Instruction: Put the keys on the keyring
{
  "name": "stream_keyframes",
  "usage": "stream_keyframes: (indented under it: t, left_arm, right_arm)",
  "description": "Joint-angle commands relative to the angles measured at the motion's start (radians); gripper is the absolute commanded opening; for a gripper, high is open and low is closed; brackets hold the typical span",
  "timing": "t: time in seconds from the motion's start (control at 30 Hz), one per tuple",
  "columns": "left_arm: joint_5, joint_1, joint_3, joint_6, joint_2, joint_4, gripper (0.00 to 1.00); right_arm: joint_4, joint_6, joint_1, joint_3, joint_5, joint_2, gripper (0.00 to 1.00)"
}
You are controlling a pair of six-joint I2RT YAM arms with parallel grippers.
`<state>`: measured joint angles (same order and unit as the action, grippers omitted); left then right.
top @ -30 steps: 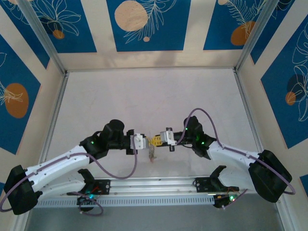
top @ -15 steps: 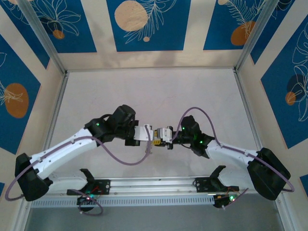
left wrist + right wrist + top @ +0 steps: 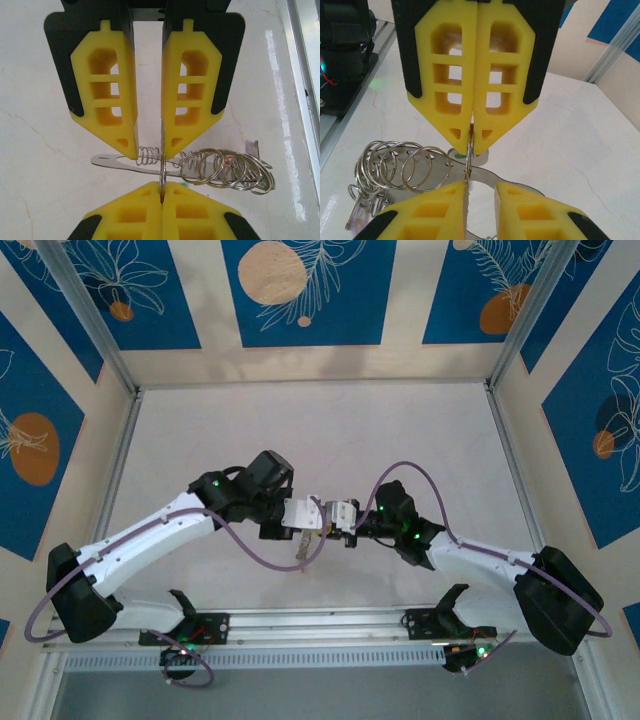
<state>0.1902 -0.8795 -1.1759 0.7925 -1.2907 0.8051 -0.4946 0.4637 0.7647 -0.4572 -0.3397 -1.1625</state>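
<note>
The keyring is a silvery bundle held above the table: a flat metal strip, a coil spring, several split rings and a small red tag. My right gripper is part open at it, its fingertips a finger's width apart across the spring and strip. Facing it tip to tip, my left gripper is shut on one split ring, seen edge-on. A speck of pale green from the keys peeks out behind that ring; the blade is hidden. From above, the left gripper and right gripper meet mid-table, with part of the bundle dangling.
The white table stretches beyond both arms. An aluminium rail runs along the near edge. Metal frame posts and blue patterned panels close in the back and sides.
The left arm has swung its elbow rightward and away from the bases. Both grippers have shifted slightly farther from the rail, and the dangling part has moved a little to the left.
</note>
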Motion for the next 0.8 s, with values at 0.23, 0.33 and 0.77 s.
stream_keyframes:
  t: [0.23,0.33,0.77]
  left_arm:
    - [0.023,-0.007,-0.022,-0.034,-0.002,-0.006,0.00]
    - [0.019,-0.007,-0.017,-0.052,0.004,-0.014,0.00]
    - [0.097,-0.008,0.032,-0.087,0.028,-0.085,0.00]
  right_arm:
    - [-0.098,-0.068,0.005,0.043,-0.088,0.011,0.24]
    - [-0.090,-0.059,0.004,0.050,-0.095,0.015,0.25]
    - [-0.136,-0.111,0.001,0.050,-0.077,-0.003,0.01]
